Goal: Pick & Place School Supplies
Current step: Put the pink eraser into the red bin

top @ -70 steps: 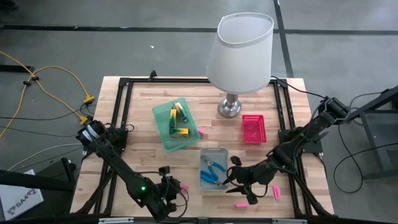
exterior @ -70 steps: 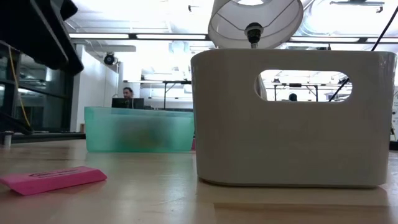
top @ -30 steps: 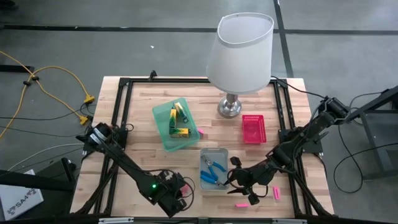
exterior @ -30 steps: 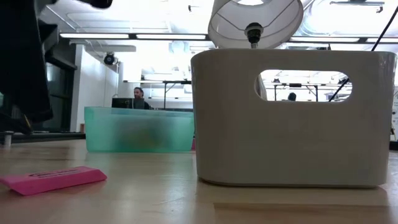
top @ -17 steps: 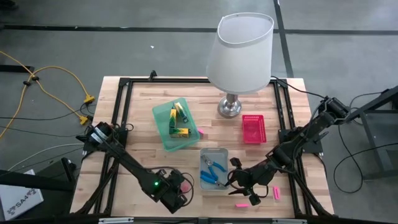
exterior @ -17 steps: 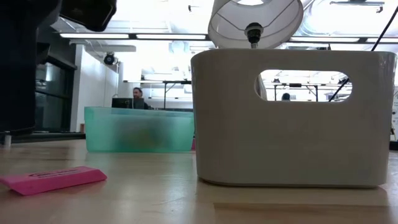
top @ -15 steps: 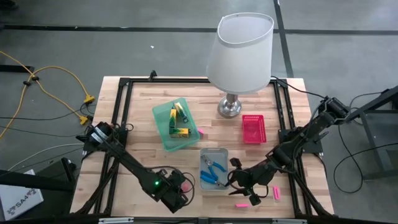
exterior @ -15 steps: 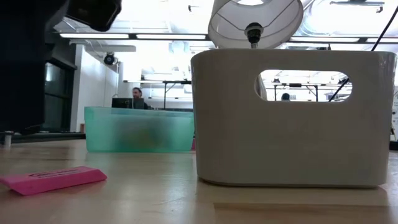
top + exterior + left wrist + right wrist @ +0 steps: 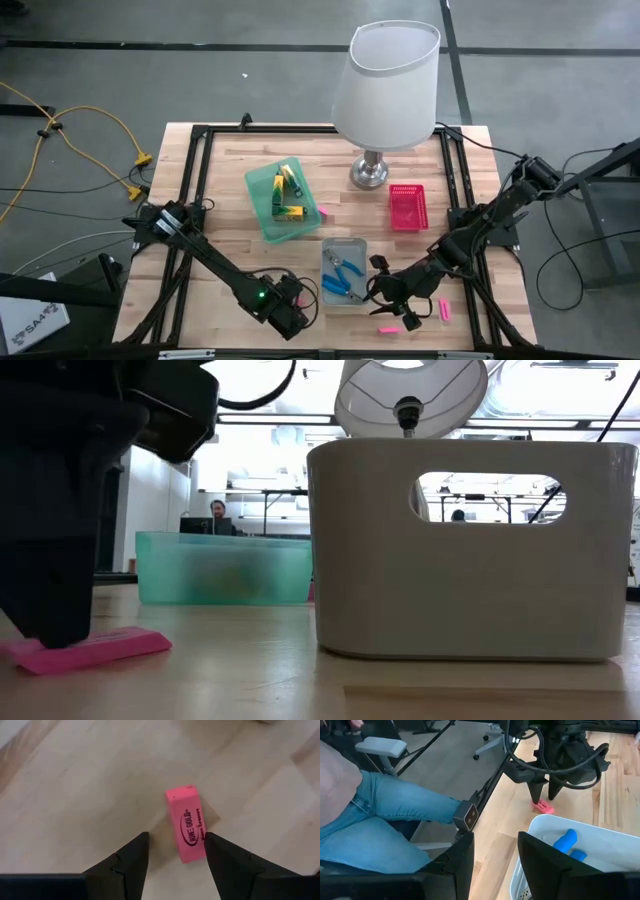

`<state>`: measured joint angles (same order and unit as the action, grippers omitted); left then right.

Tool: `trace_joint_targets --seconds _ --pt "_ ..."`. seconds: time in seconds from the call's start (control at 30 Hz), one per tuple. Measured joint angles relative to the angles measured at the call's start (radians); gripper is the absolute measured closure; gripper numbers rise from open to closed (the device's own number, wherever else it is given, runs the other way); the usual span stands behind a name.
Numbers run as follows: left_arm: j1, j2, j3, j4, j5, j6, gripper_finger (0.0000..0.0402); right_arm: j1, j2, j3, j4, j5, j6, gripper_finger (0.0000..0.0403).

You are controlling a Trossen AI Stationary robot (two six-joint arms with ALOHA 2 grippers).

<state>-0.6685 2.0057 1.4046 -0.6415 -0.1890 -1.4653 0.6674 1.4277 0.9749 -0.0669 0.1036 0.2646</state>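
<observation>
The left gripper (image 9: 175, 851) hangs low over the table's near edge, left of the grey tray (image 9: 345, 248). Its fingers (image 9: 131, 857) stand apart, straddling the near end of a pink eraser (image 9: 187, 822) that lies flat on the wood; whether either pad touches it cannot be told. In the low view the gripper's dark bulk hides only part of that eraser, leaving most of it (image 9: 120, 645) showing; from above the arm covers it entirely.

The right gripper (image 9: 495, 855) is at the grey tray's right side, fingers parted with nothing seen between them. Its wrist view looks over the tray's white rim (image 9: 580, 827), where blue handles (image 9: 567, 841) poke up; the tools they belong to are cut off there. From above, the blue-handled pliers (image 9: 340, 270) lie inside this tray.

Two more pink erasers (image 9: 389, 328) (image 9: 444, 310) lie on the table near the right gripper. The green tray (image 9: 262, 215) holds yellow-and-green pieces (image 9: 287, 190); its contents are only a blur through its wall in the low view. A pink tray (image 9: 406, 206) sits by the lamp (image 9: 385, 75), whose shade hides part of the table. A person's legs (image 9: 395, 820) in jeans show beyond the table's edge.
</observation>
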Motion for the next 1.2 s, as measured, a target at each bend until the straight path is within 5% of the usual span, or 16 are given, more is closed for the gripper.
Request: trace_joint_targets --seconds 1.2 --pt "0.022 0.061 0.003 0.084 0.057 -0.016 0.0239 0.000 0.000 0.000 -0.004 -0.007 0.004 0.0259"
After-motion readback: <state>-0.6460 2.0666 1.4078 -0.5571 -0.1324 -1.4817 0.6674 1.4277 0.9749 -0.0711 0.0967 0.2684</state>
